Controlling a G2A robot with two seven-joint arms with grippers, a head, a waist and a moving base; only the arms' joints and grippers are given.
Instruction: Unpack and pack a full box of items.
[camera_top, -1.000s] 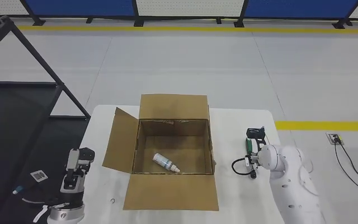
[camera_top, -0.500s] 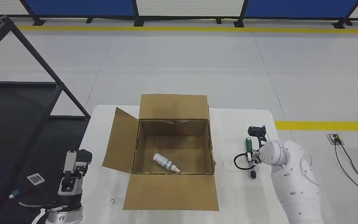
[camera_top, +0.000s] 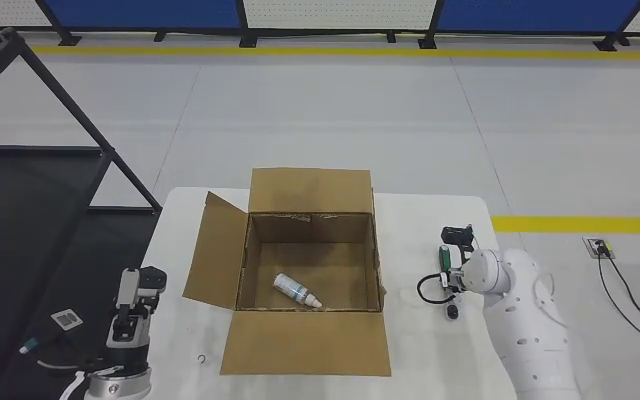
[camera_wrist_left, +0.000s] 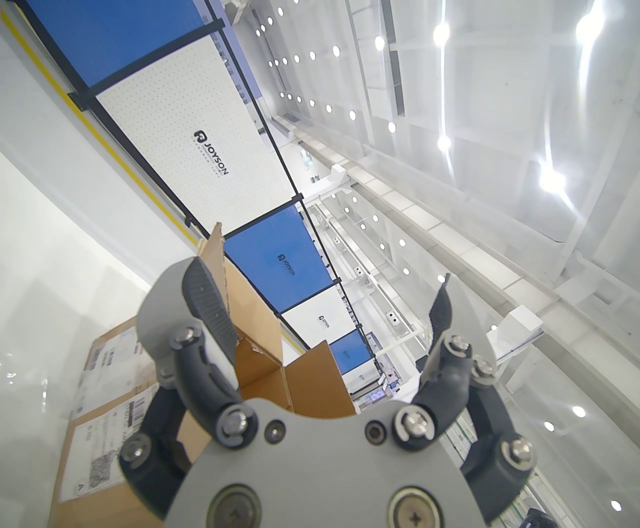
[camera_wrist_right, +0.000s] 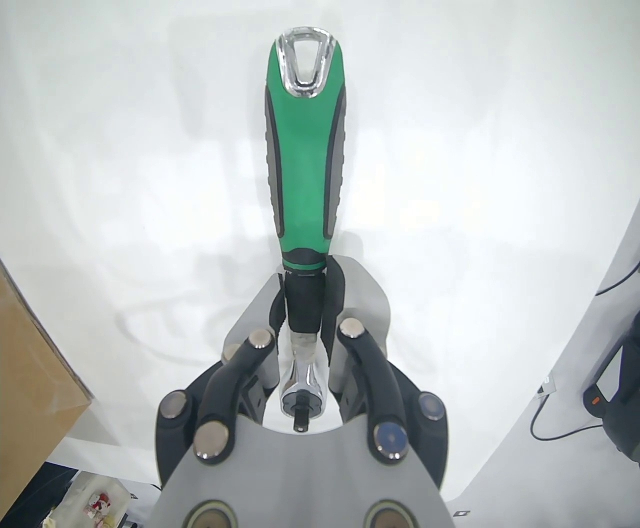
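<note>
Right gripper (camera_wrist_right: 306, 300) pinches the green-handled wrench (camera_wrist_right: 304, 165) at its neck, beside the open box (camera_top: 310, 190). Left gripper (camera_wrist_left: 320, 290) is spread wide. A bottle (camera_top: 297, 290) lies inside the box.

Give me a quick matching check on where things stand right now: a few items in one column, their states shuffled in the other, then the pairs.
Things:
1. white bottle
2. green-handled ratchet
3. left gripper
4. cardboard box

States:
A. open, holding nothing
B. flaps spread open, standing on the white table
C. lying on its side on the box floor
D. clamped near its head in the right gripper, beside the box

Pairs: 1-C, 2-D, 3-A, 4-B
</note>
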